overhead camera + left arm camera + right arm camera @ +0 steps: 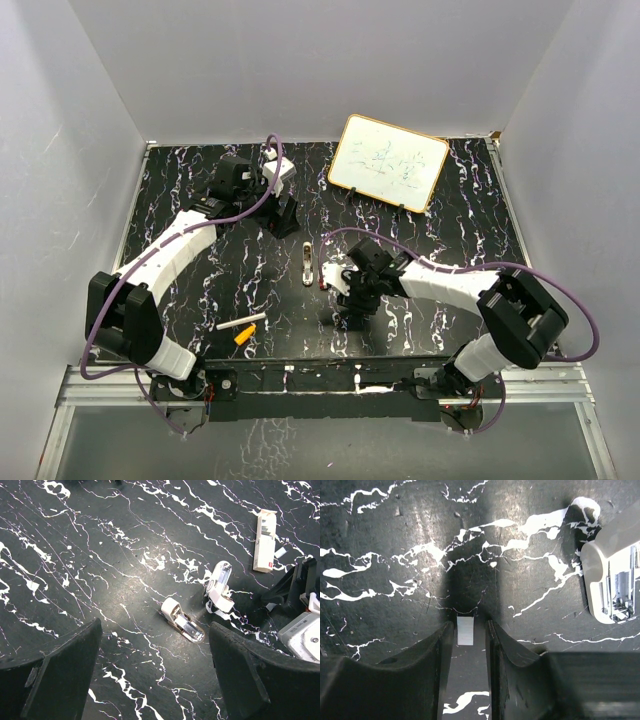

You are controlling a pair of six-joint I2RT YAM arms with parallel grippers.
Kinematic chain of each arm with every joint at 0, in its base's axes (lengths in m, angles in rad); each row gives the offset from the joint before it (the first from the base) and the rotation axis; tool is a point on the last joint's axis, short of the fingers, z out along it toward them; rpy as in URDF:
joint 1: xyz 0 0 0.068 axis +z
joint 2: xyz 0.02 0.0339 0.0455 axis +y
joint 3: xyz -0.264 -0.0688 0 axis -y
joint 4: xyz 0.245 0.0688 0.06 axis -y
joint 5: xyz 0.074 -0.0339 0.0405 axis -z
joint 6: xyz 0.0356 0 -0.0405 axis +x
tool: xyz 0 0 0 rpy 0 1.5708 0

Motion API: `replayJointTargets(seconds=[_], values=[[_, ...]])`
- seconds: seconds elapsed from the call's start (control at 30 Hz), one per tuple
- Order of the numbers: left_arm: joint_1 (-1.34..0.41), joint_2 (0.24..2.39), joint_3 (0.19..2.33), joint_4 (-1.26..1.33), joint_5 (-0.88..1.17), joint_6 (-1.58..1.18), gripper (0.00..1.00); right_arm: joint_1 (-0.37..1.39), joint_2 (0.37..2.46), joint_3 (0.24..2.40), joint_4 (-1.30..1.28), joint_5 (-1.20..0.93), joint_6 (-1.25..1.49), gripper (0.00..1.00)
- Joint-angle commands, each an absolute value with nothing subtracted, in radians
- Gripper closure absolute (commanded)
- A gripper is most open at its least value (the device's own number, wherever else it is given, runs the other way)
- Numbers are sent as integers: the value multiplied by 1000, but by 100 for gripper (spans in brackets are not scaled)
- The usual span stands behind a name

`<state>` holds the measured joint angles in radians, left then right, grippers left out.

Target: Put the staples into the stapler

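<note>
a: stapler lies opened out at centre of the top view, between the two arms. in the right wrist view it sits at the right edge, just beside the fingers.

b: left gripper is spread wide, hovering, holding nothing. right gripper has its jaws nearly together with a small white slip in the gap. cannot tell if it is pinched or just lying on the table.

a: risks?

b: the stapler is light and unpinned. a nudge from the right fingers would likely skate it or fold the halves shut. a loosely held slip could drop. the arms are near each other there, so a clash is possible.

a: room?

b: open table left of the stapler. box is near the right gripper. stick and orange piece are lower left, well apart. whiteboard is upper right.
</note>
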<state>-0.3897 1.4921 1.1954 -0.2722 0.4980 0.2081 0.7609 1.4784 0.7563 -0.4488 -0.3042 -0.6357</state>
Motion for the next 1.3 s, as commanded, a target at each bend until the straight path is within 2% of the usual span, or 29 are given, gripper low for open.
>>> replayJointTargets(seconds=[0.0, 1.27], values=[[-383, 1445, 1193, -273, 511, 206, 15, 759, 1529, 800, -563, -243, -655, 65], [-361, 1425, 1186, -267, 508, 210, 15, 859, 1740, 941, -626, -151, -554, 63]])
